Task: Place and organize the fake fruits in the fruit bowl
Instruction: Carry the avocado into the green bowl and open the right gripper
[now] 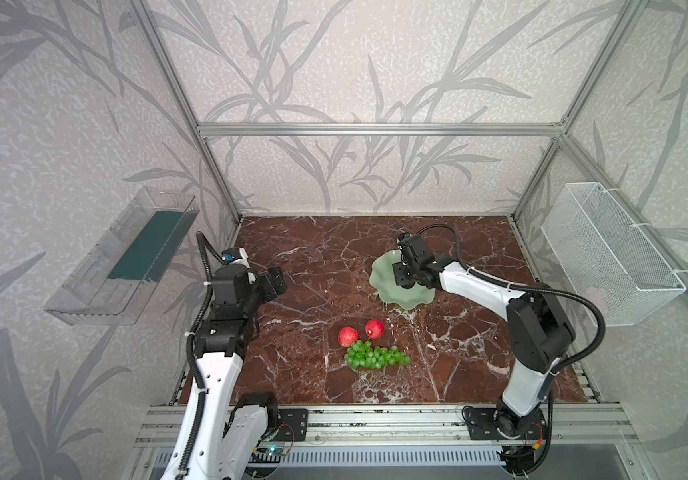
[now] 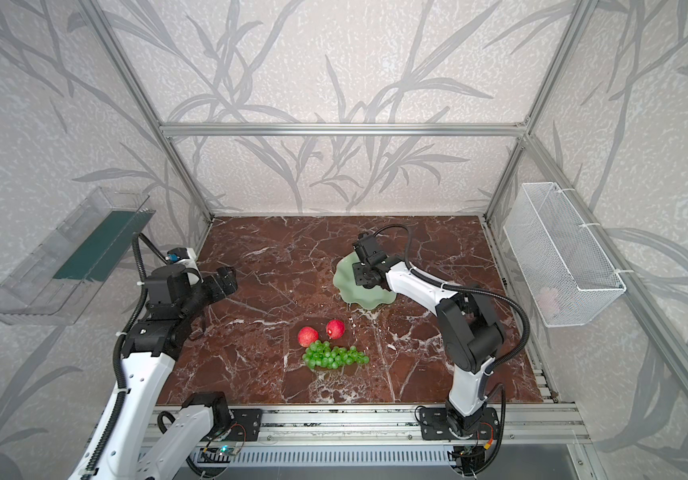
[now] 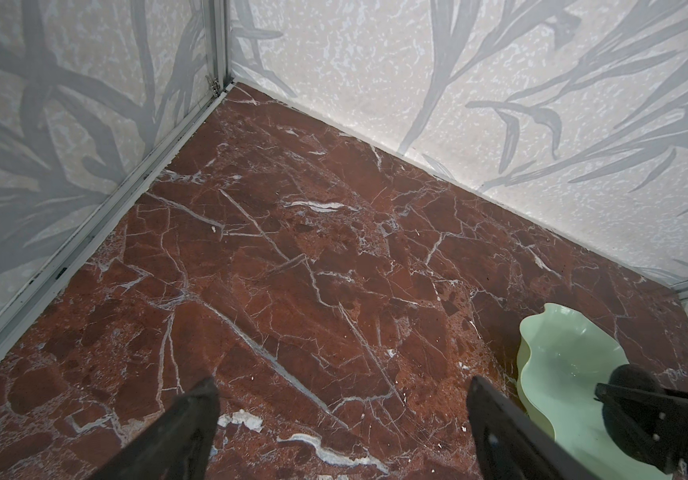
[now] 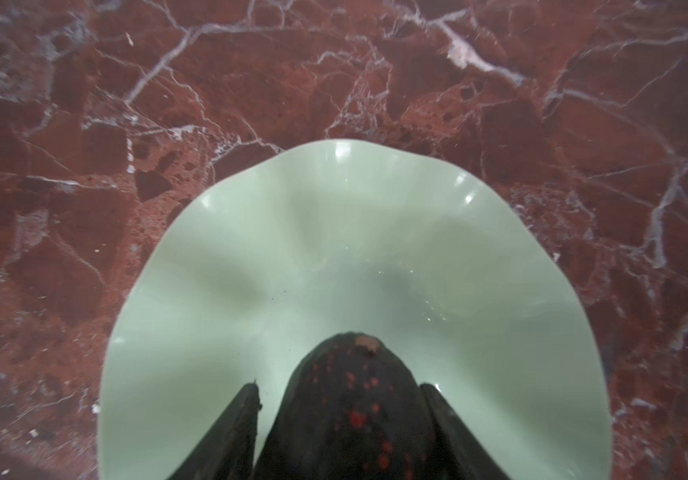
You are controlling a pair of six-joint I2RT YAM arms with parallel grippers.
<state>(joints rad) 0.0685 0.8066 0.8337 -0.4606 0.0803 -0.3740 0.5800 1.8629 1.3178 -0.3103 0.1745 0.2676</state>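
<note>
Right hand [image 4: 339, 386] pinching avocado [image 4: 350, 415] over bowl [image 4: 334, 232]; left hand [image 3: 342, 381] spread, empty. Risk: off-centre release, avocado rolls over shallow rim

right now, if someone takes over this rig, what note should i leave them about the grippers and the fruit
Grippers: left gripper open and empty above the red-brown marble table; right gripper shut on the dark blackish-green avocado, over the pale green glossy wavy-rimmed bowl.
Other fruit: two small red apples and the bright green grape bunch lie close together on the table, outside the bowl.
Done: nothing released in the bowl yet.
Left: release the avocado, then bring in apples and grapes.
</note>
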